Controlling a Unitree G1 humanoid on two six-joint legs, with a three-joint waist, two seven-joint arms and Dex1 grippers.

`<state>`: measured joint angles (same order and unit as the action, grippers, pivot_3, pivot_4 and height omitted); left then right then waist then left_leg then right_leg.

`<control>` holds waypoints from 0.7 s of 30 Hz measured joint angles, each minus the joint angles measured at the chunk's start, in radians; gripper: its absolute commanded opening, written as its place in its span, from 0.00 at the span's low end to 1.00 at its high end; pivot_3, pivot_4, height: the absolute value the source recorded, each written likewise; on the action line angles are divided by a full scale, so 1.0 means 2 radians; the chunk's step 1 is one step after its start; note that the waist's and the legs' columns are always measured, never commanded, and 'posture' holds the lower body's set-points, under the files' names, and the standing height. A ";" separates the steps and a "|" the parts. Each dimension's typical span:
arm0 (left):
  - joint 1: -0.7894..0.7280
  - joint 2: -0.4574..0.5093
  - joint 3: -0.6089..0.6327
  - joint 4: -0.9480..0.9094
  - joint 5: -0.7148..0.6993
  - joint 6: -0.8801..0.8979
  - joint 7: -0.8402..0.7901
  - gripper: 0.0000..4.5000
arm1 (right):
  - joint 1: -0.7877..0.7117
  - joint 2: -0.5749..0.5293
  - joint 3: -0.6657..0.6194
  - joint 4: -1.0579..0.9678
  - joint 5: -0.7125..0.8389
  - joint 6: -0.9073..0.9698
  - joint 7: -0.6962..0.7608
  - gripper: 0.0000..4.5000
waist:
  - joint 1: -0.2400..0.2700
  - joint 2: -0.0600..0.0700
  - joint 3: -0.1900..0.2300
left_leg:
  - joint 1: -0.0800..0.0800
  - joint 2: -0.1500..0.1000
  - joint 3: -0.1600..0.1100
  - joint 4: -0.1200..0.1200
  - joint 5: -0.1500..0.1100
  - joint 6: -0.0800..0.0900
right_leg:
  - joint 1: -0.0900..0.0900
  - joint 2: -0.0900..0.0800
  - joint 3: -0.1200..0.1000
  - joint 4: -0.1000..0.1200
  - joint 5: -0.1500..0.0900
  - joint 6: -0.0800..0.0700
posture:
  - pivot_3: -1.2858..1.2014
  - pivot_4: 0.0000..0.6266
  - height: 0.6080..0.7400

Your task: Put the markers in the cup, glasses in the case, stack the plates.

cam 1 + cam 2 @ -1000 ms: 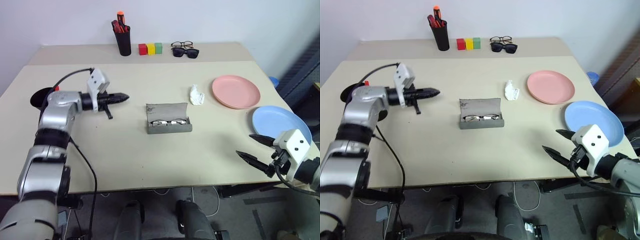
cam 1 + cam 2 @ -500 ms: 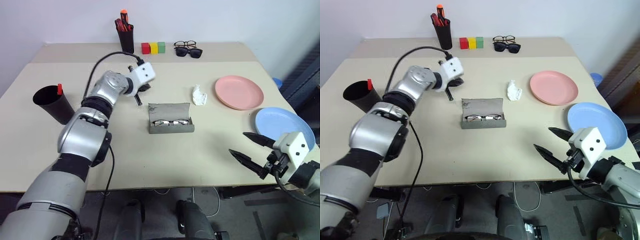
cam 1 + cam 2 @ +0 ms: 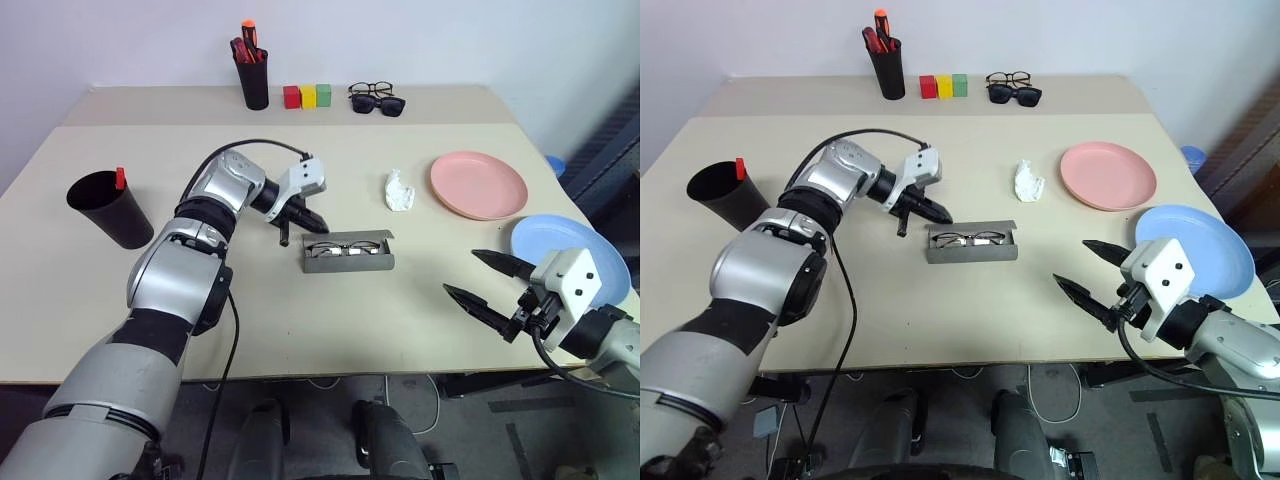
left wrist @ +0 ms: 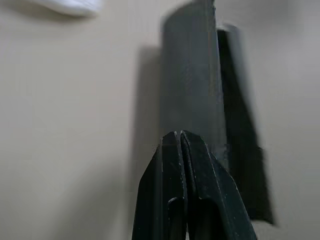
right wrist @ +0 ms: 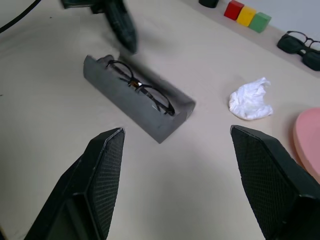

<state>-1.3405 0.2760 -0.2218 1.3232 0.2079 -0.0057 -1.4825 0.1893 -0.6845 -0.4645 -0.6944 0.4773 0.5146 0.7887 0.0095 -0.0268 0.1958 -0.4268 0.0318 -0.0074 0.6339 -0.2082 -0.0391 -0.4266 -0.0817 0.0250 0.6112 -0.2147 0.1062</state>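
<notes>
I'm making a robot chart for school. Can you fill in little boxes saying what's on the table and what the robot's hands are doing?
glasses: lying in the grey case
case lid: partly folded over
left gripper: shut, tip at the case's lid
right gripper: open, holding nothing
pink plate: beside the blue plate, not stacked
black cup: red-capped marker inside

Left gripper (image 3: 312, 221) fingers pressed together, arm reaching forward-right, angled down. Right gripper (image 3: 482, 279) fingers spread wide, roughly level.
</notes>
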 measured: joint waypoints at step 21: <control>0.232 -0.010 -0.005 -0.483 -0.108 0.175 0.081 0.64 | -0.003 0.009 -0.011 0.244 -0.102 -0.048 -0.127 0.76 | -0.004 0.002 -0.001 | 0.001 0.000 -0.001 0.001 0.000 0.000 | 0.000 0.000 0.000 0.002 0.000 0.000 | 0.52 0.24 1.00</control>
<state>-0.8766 0.2565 -0.2316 0.3568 -0.0078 0.3443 -1.3201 0.1838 -0.6658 -0.4866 -0.2056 0.2727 0.4182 0.5356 0.0019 -0.0226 0.1933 -0.4252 0.0319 -0.0085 0.6364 -0.2080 -0.0383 -0.4259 -0.0807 0.0257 0.6153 -0.2146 0.1062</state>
